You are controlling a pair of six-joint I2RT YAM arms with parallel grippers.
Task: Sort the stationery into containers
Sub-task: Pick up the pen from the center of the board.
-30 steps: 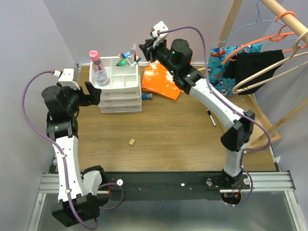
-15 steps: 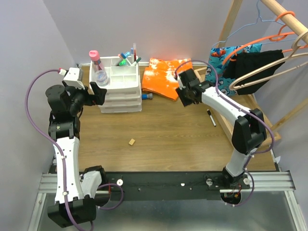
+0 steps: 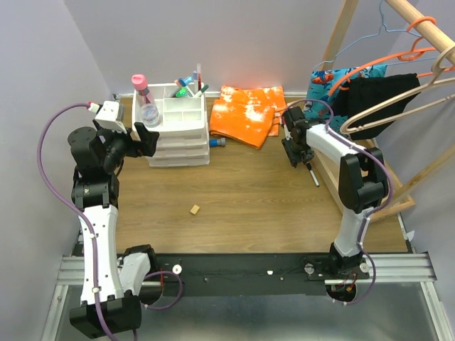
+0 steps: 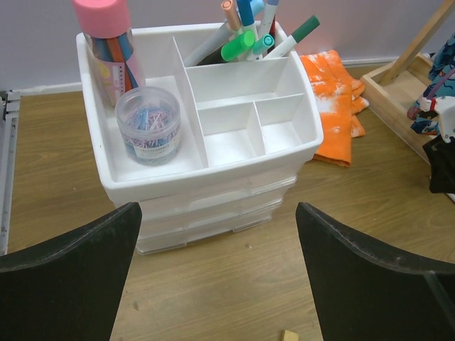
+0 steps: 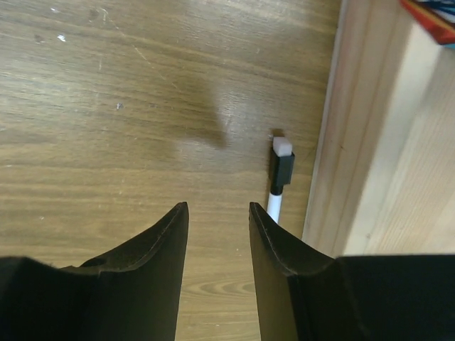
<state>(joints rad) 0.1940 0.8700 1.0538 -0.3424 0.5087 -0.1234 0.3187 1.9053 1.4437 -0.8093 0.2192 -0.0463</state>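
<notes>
The left hand (image 4: 217,213) hangs with fingers spread wide and empty. The white plastic three-drawer desk unit (image 4: 213,190) stands straight ahead of it. Slim colour-capped pens (image 4: 245,35) stand in its far tray compartment, and a clear pink-capped bottle (image 4: 106,50) stands at far left. The right hand (image 5: 217,209) hovers over the wooden worktop (image 5: 106,106), fingers narrowly parted and pinching nothing. A slim white black-ended pen (image 5: 279,177) lies just right of its fingertips, beside a pale wooden frame (image 5: 355,142).
</notes>
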